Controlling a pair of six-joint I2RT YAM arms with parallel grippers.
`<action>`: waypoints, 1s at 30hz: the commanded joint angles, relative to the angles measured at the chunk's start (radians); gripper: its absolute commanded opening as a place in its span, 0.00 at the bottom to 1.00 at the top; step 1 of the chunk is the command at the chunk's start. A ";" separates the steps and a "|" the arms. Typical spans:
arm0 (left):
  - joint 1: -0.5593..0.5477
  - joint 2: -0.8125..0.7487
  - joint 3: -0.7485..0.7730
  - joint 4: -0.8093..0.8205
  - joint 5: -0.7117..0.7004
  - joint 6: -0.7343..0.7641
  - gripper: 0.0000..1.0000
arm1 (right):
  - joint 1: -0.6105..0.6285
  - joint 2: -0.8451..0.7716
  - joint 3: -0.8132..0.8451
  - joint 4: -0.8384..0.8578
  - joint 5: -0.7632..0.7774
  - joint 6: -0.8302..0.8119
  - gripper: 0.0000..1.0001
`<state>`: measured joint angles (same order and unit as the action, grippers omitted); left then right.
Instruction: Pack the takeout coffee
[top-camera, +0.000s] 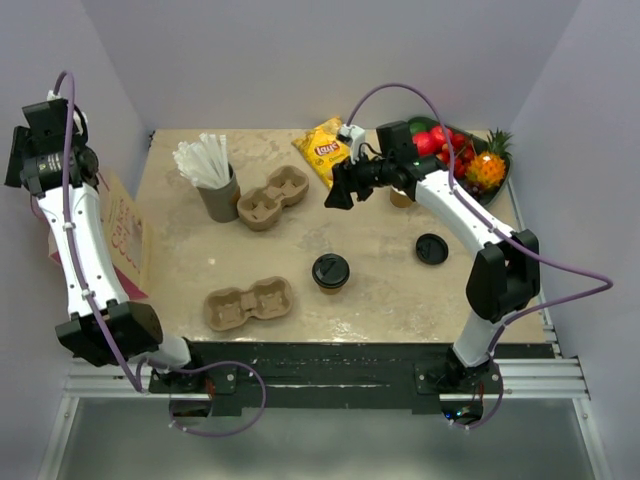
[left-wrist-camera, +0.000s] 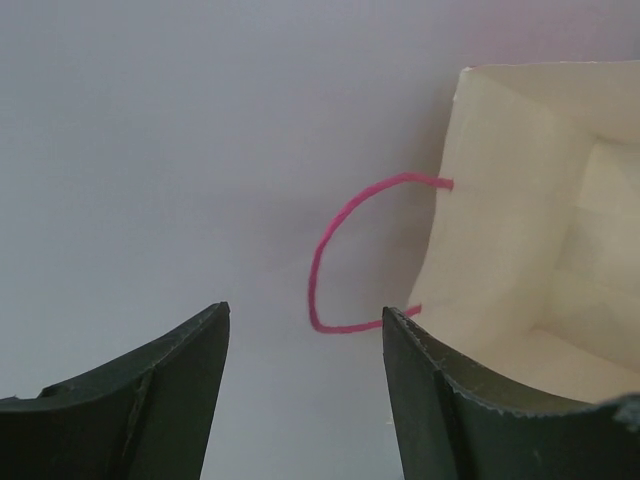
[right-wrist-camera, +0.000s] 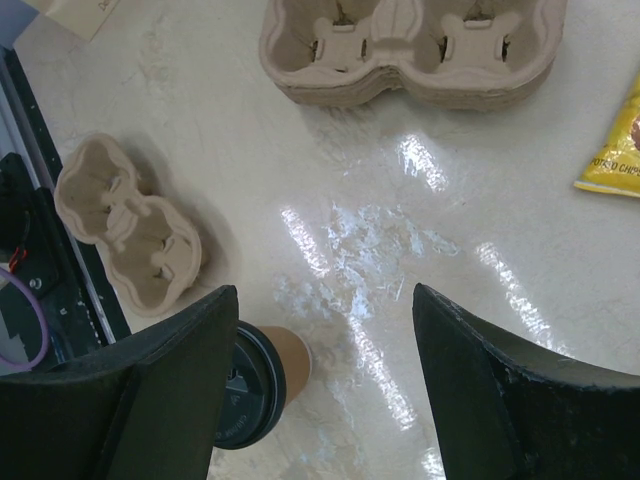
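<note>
Presently on the worktop (top-camera: 400, 290), left to right:

1. Left end effector (left-wrist-camera: 305, 308): dark fingers apart, nothing between them. It is raised off the worktop's left edge.
2. Paper bag (left-wrist-camera: 520, 240): cream inside, mouth open, with a pink cord handle (left-wrist-camera: 325, 260). It sits just beyond the left end effector's right finger.
3. Grey cup of white straws (top-camera: 208, 175): well to the left of the right end effector.
4. Far cup carrier (top-camera: 272, 197): tan pulp with two wells, and it looks like a stack of several. It sits between the straws and the right end effector.
5. Near cup carrier (top-camera: 248, 302): the same tan pulp, on the arm-base side of the far carrier and to the left of the coffee.
6. Takeout coffee (top-camera: 330, 272): a small tan paper cup with a round black plastic lid seated on top. It stands upright and no finger touches it. It is on the arm-base side of the right end effector, apart from it. In the right wrist view it is low and left, partly hidden by one finger.
7. Right end effector (right-wrist-camera: 325, 290): fingers apart and empty, hovering over bare, glossy worktop.
8. Yellow chips bag (top-camera: 325, 150): just beyond the right end effector, on the far side.
9. Loose black lid (top-camera: 432, 248): to the right of the right end effector, beside that arm.
10. Pile of fruit (top-camera: 470, 155): at the far right corner, with a pineapple (top-camera: 488, 165) among red pieces.
</note>
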<state>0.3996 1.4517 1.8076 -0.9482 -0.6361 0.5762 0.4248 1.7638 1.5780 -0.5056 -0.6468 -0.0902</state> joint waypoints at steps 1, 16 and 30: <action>0.028 0.059 0.073 -0.065 0.070 -0.079 0.65 | 0.003 -0.058 -0.029 0.026 -0.013 -0.002 0.74; 0.038 0.128 0.137 -0.125 0.208 -0.127 0.19 | 0.003 -0.076 -0.029 0.012 -0.001 -0.017 0.74; 0.019 0.013 0.155 -0.235 0.769 -0.036 0.00 | 0.012 -0.056 -0.001 -0.039 -0.001 -0.121 0.73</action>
<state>0.4282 1.5459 2.0033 -1.1564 -0.0925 0.4870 0.4259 1.7340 1.5406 -0.5129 -0.6456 -0.1246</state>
